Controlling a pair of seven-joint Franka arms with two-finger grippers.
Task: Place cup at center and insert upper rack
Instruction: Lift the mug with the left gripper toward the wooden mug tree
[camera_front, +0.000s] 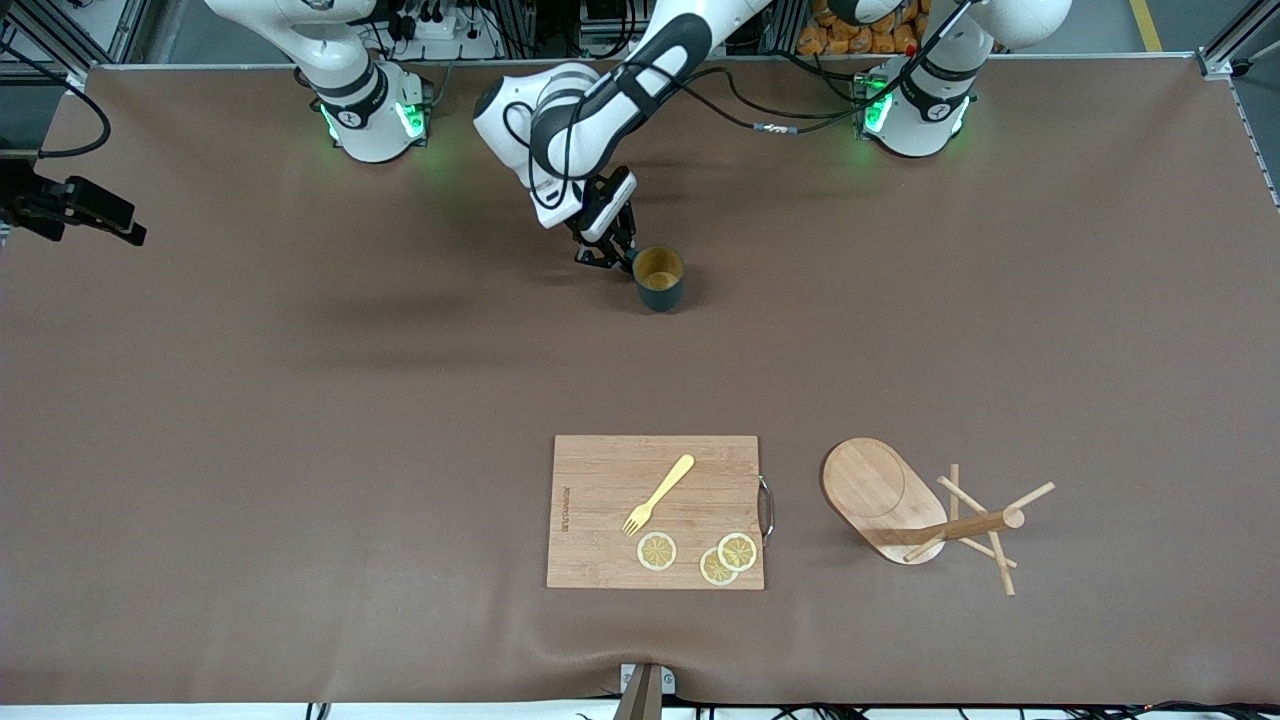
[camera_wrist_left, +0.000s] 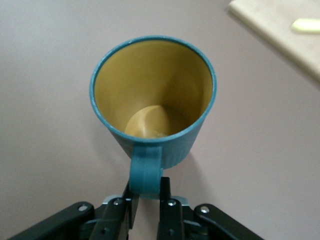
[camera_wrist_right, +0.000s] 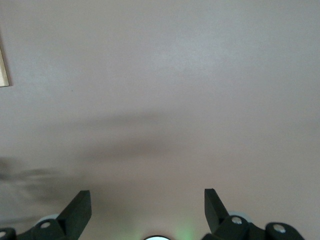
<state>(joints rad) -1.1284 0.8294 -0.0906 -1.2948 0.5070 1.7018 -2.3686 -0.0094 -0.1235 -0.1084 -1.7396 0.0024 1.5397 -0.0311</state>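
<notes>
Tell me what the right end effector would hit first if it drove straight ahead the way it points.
The right end effector, open, points at bare table; nothing else lies in that line, so it would likely meet the tabletop first.

High front camera faces both arms; wrist cameras look closely down at table.

I can read no text with confidence. The cutting board carries a small printed mark along its edge toward the right arm's end of the table, but its letters are too small for me to make out. The robot bases show round emblems, also illegible. I find no numbers, labels or signs elsewhere.
</notes>
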